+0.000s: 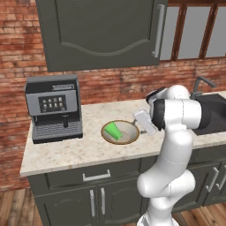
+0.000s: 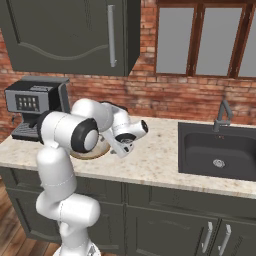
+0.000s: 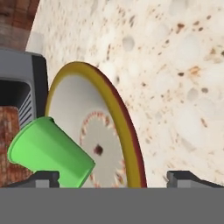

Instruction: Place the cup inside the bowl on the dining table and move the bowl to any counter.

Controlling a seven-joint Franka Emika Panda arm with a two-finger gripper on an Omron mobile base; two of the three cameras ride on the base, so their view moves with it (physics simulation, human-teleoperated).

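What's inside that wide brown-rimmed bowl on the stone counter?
A small bright green cup lies tilted on its side inside the wide tan-rimmed bowl, on the narrow beige stone counter. The cup covers part of the bowl's pale patterned floor, so anything beneath it is hidden.

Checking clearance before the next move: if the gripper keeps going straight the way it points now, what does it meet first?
Probably the bowl: in the hand view the gripper looks straight onto its rim and pale inside, with the cup lying tilted just off to one side. Depth is unclear.

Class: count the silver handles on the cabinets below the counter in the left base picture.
5: one drawer handle, two door handles beneath, two at right; the arm may hide more.
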